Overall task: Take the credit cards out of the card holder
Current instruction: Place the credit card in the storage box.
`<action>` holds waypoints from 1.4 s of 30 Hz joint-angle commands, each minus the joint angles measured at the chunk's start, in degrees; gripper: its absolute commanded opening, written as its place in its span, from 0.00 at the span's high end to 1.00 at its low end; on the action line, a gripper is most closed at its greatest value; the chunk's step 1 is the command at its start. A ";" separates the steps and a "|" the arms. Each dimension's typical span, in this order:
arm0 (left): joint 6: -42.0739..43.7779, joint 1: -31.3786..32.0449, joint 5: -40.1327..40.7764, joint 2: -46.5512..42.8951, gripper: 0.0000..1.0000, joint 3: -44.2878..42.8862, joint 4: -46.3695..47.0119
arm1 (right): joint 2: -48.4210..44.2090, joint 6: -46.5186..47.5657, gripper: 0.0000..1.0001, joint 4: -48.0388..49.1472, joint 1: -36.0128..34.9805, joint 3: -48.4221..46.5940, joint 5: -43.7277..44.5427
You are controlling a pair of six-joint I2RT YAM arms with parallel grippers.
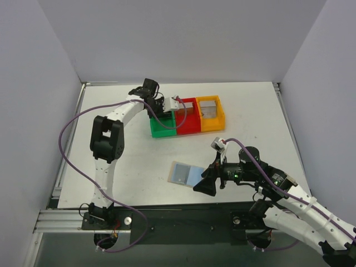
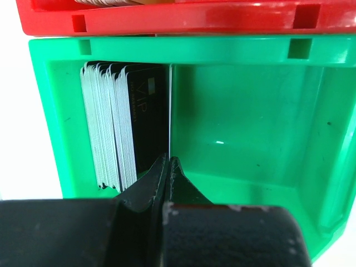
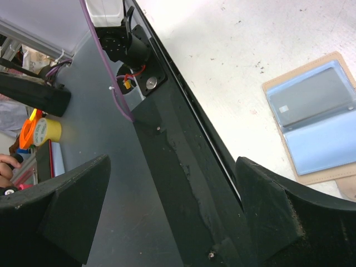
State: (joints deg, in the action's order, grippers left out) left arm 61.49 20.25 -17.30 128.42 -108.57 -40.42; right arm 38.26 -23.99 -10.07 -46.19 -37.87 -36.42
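The card holder point(image 1: 185, 173) lies open and flat near the table's front edge, showing a tan border and two bluish-grey pockets point(image 3: 311, 122). My right gripper point(image 1: 204, 187) hovers just right of it, over the front edge, open and empty point(image 3: 172, 167). My left gripper point(image 1: 165, 113) reaches down into the green bin point(image 2: 250, 122). Its jaws point(image 2: 168, 161) are shut on a dark credit card, whose thin pale edge point(image 2: 168, 111) runs straight out from the tips. A stack of credit cards point(image 2: 105, 128) stands on edge against the bin's back wall.
A red bin point(image 1: 189, 123) and an orange bin point(image 1: 213, 119) sit in a row to the right of the green one; the orange bin holds grey cards point(image 1: 208, 107). White walls close in the table on three sides. A dark rail point(image 3: 183, 167) runs along the front edge.
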 commanded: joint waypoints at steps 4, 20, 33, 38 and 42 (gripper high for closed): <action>-0.85 -0.12 -0.89 1.39 1.00 -3.31 2.19 | 0.41 0.61 0.11 2.42 0.05 0.25 -0.05; -3.49 -0.04 1.39 0.34 0.83 -2.43 5.53 | 0.50 0.70 0.11 2.42 -0.04 0.34 -0.05; -4.19 -0.04 3.15 -1.59 0.77 -1.90 7.20 | 0.59 0.43 0.11 2.51 -0.04 0.25 -0.23; -4.45 -0.04 3.85 -2.30 0.76 -1.55 7.82 | 0.67 0.26 0.11 2.77 -0.04 0.34 -0.31; -4.80 -0.04 5.08 -2.56 0.75 -1.20 9.13 | 0.59 0.26 0.11 2.77 -0.04 0.34 -0.31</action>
State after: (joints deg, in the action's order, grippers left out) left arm 57.34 20.21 -13.61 129.25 -109.51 -35.48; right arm 38.63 -23.99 -10.04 -46.19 -37.87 -36.42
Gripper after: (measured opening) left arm 0.243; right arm 0.887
